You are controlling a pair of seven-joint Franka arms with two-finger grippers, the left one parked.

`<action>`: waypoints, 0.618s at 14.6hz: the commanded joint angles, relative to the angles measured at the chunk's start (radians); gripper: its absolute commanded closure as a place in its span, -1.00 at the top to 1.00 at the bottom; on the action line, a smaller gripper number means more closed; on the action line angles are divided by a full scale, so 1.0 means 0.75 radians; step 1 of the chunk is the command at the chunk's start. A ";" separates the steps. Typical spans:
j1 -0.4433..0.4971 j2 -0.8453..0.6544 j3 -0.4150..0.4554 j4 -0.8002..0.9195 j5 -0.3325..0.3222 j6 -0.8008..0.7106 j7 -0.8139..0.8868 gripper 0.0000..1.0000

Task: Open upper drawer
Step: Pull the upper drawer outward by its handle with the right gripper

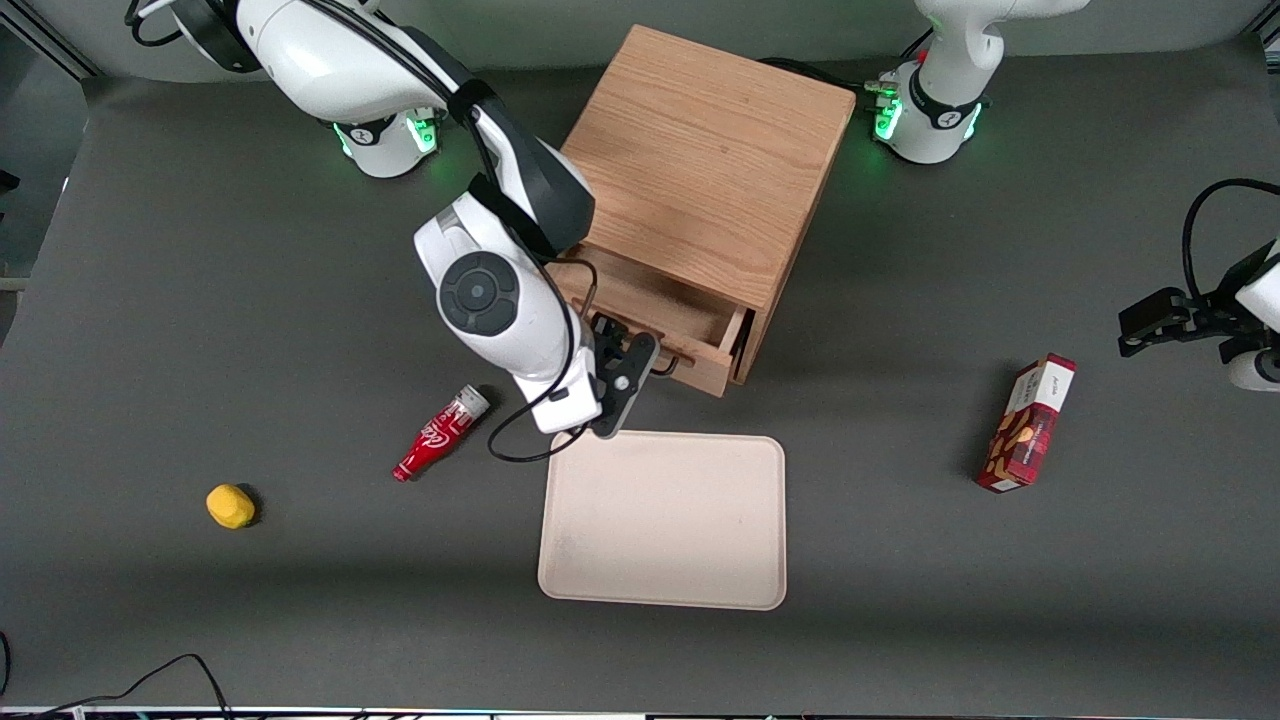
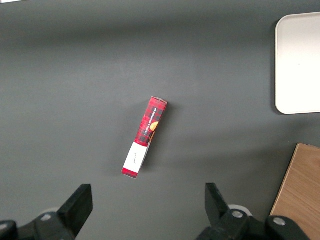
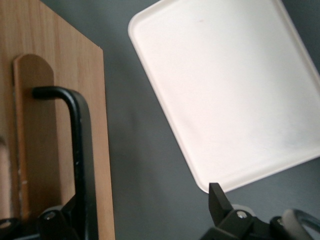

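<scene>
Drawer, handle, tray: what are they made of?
Drawer: light oak-look wood, matte, visible grain; solid or veneer can't be told. Handle: thin black bent rod, slight sheen, likely painted metal. Tray: smooth cream, rounded corners, probably plastic. The pincer sits at the handle.

the upper drawer (image 1: 668,322) was light oak, its handle (image 3: 79,145) black; the gripper (image 1: 640,365) black; tray (image 1: 664,520) cream, tabletop (image 1: 900,600) dark grey.

oak upper drawer (image 1: 668,318) partly out
</scene>
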 commanded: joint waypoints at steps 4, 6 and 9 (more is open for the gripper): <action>-0.001 0.031 -0.089 0.064 -0.018 0.068 -0.071 1.00; -0.012 0.049 -0.100 0.068 -0.020 0.107 -0.073 1.00; -0.048 0.066 -0.102 0.076 -0.020 0.162 -0.077 1.00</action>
